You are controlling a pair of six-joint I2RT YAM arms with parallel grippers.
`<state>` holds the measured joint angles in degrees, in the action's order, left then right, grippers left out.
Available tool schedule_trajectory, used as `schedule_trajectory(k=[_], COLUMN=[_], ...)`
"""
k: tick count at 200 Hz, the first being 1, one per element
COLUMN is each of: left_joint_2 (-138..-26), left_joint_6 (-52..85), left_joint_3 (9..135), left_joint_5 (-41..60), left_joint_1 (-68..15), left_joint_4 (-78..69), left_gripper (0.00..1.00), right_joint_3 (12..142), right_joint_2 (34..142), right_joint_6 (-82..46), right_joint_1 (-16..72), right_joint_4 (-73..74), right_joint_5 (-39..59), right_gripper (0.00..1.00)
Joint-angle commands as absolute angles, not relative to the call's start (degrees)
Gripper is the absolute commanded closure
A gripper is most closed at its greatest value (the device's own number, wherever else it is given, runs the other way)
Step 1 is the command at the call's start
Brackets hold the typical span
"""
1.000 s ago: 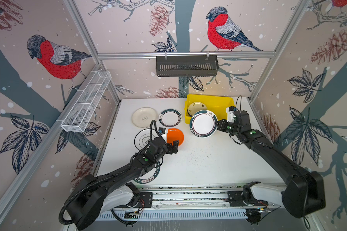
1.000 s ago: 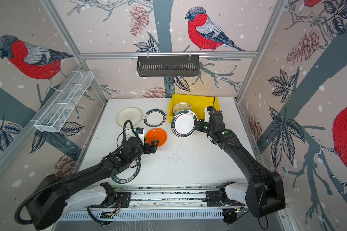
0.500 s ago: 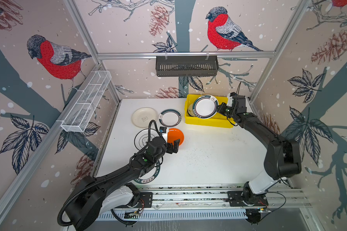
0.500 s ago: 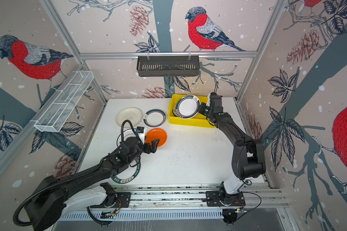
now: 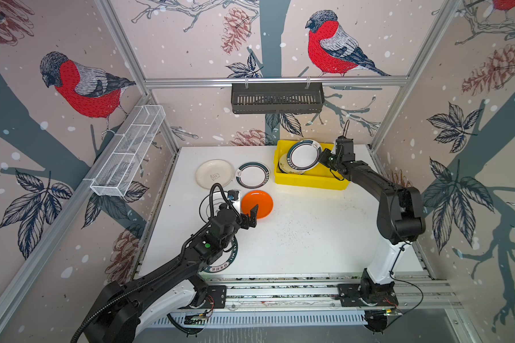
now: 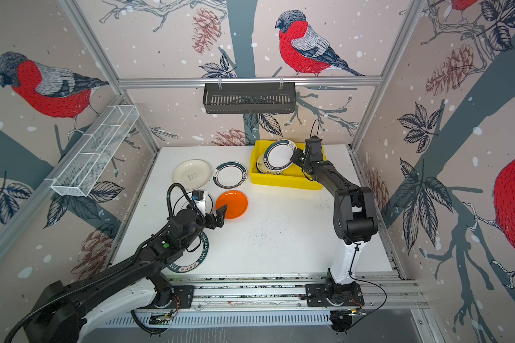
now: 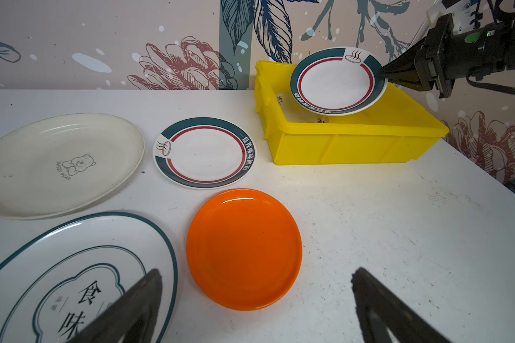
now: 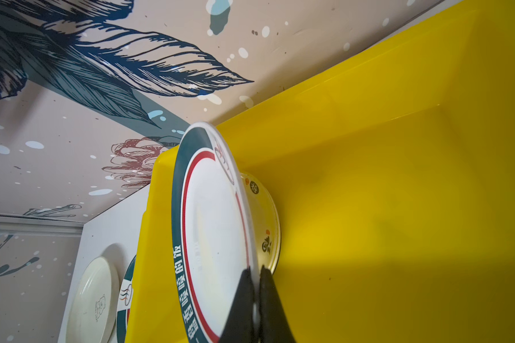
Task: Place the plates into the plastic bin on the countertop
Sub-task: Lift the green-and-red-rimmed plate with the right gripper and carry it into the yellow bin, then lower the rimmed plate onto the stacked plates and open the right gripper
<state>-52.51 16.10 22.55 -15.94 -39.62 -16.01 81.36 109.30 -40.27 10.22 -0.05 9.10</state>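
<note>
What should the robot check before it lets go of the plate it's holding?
1. Right gripper shut on the round white plate with a dark-green lettered rim: ok.
2. Plate over the bright yellow plastic bin: ok.
3. Plate level: not ok, tilted.
4. Room in the bin: ok; a cream patterned plate lies at one end, the rest is bare.
5. Held plate touching the cream one: cannot tell.
6. Left gripper open, away from the bin, by the round orange plate: ok.
</note>
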Motion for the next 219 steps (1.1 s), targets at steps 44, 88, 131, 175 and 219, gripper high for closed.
schedule_trajectory(k=[44, 88, 131, 175, 219], left_joint_2=[-54.45, -54.24, -53.78, -53.79, -53.39], left_joint_6=[14.54, 14.41, 14.32, 14.41, 14.34], left_joint_3=[23.00, 23.30, 22.94, 23.03, 22.85], left_joint_5=[-17.80, -18.37, -19.07, -19.09, -19.37], left_joint_1=[-39.64, -39.64, -39.64, -39.64, -39.64], left_joint_4=[-17.02, -16.43, -16.52, -16.35, -16.12], left_gripper=[0.02, 0.02, 0.02, 0.02, 0.02], right_joint_3=[87.19, 88.07, 90.52, 94.40, 95.70], right_joint_2=[116.23, 118.80, 121.10, 124.07, 124.93], right_joint_6=[-41.48, -41.75, -40.98, -40.11, -39.29], right_joint_1=[11.49, 11.94, 12.56, 13.34, 13.68], right_joint_4=[1.57, 1.23, -0.69, -3.73, -5.41], right_joint_5=[9.26, 10.11, 11.04, 12.21, 12.32], right_gripper=[1.00, 1.00, 1.00, 0.92, 0.68])
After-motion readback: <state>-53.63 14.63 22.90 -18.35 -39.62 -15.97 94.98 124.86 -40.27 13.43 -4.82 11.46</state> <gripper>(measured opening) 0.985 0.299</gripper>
